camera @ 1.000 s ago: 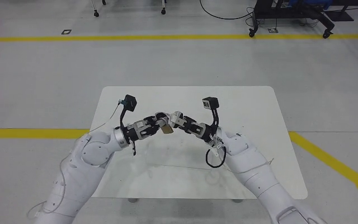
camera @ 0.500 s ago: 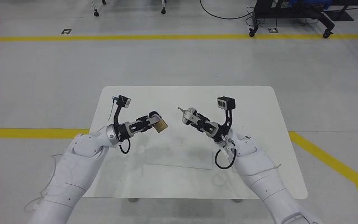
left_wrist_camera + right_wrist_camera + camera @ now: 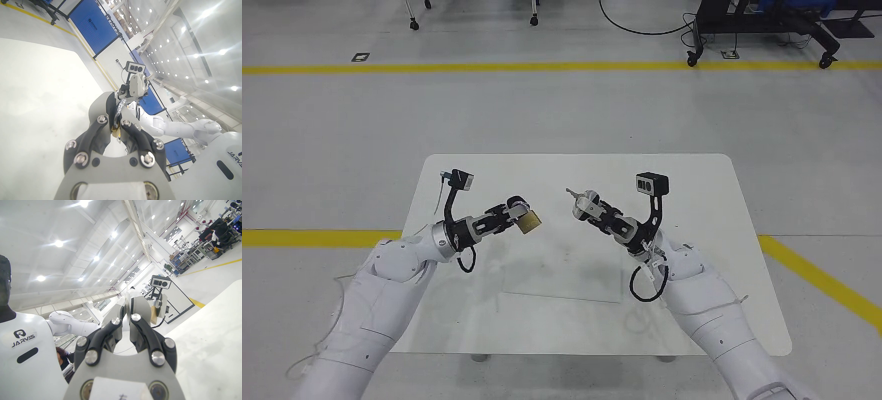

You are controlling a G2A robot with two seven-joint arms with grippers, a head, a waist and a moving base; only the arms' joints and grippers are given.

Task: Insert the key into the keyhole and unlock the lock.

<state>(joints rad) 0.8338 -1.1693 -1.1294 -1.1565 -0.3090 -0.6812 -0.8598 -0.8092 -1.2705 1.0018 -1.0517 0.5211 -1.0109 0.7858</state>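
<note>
In the top view my left gripper is shut on a brass padlock, held above the white table left of its centre. My right gripper is shut on a small metal key whose tip points mostly to the left. A clear gap separates key and padlock. In the left wrist view the brass body of the padlock shows between the closed fingers. The right wrist view has the thin key pinched between the pads, with the padlock farther off in the other gripper.
The tabletop under both arms is bare, and its near edge lies close to my body. Yellow floor lines run behind and beside the table. Wheeled equipment stands far back on the floor.
One second ago the two grippers met at the table's centre with key and padlock together. They have since drawn apart sideways, each keeping its object.
</note>
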